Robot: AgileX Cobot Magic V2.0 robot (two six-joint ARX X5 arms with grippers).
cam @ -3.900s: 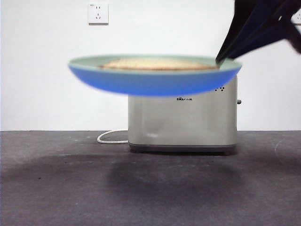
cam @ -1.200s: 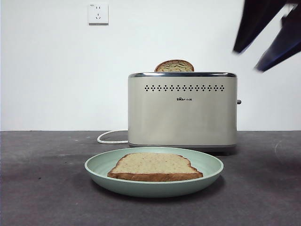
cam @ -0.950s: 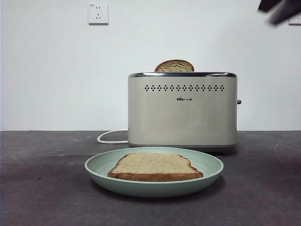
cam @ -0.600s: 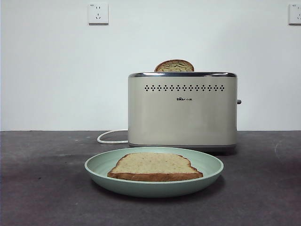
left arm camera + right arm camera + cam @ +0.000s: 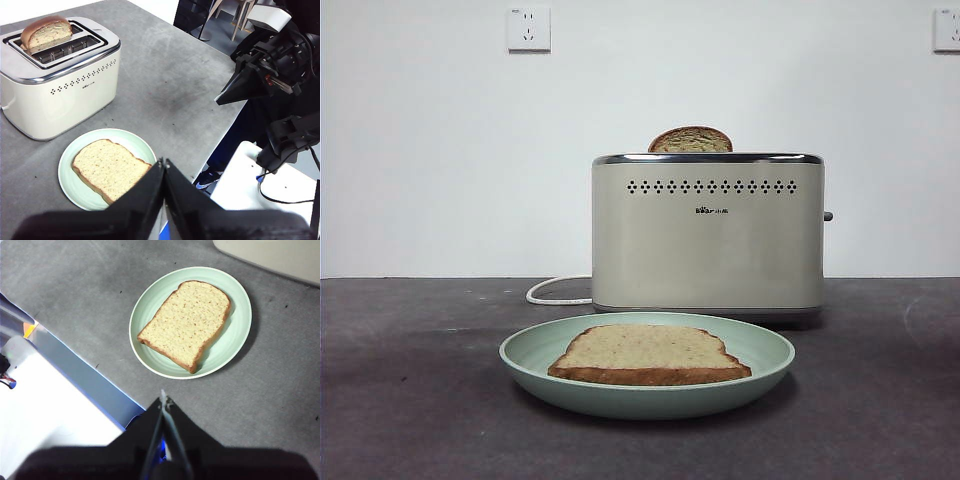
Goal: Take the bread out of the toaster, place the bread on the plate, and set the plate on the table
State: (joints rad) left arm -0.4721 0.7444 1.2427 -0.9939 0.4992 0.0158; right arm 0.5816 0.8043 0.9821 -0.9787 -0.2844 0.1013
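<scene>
The bread [image 5: 649,354] lay flat on the plate [image 5: 525,352], and the plate sat on the table [image 5: 410,400] just in front of the toaster [image 5: 708,235]. Left gripper [image 5: 163,163] and right gripper [image 5: 163,400] hung high, pinched closed, empty. Job looked done; only parking remained.

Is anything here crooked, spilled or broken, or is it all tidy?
Nothing stands out. The bread lies flat inside the plate, which sits level on the table in front of the toaster. A second, darker slice stands upright in a toaster slot. No crumbs or spills show. Both grippers are pulled back, jaws closed.
</scene>
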